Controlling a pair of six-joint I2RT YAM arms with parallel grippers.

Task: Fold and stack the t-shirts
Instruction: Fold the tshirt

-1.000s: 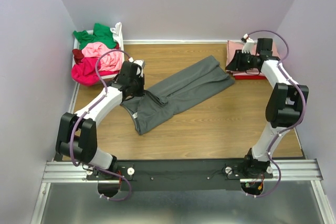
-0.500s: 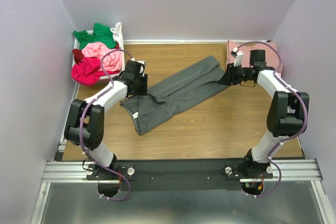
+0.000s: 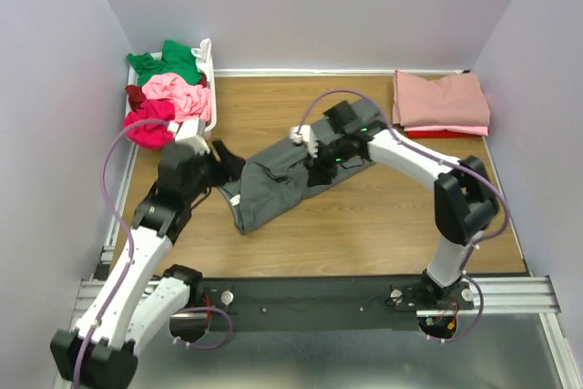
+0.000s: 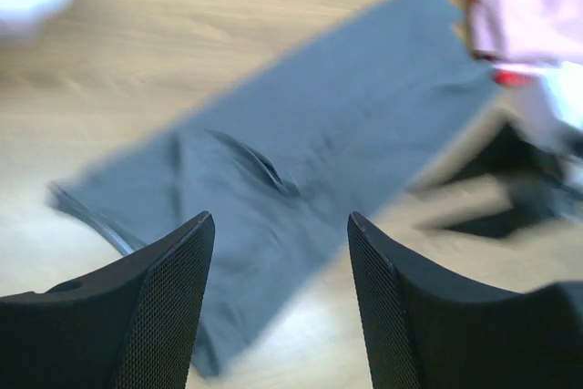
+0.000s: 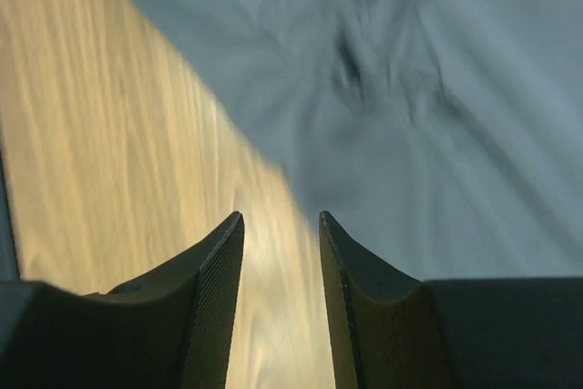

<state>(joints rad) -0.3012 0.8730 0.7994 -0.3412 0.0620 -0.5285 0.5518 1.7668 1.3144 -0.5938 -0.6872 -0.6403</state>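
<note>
Top view: the dark grey trousers lie part-folded, slantwise on the table [image 3: 410, 216], between the left gripper [image 3: 228, 164] and the right gripper [image 3: 319, 163]. Left wrist view: jaws wide, empty, above the trousers. Right wrist view: jaws narrowly parted, empty, over their edge. The trousers are judged light, limp and apt to sag; they are best pinched at the hem corners.

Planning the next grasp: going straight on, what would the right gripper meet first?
Probably the edge of the dark grey cloth trousers on the wooden table; nothing else lies ahead of the right gripper.
</note>
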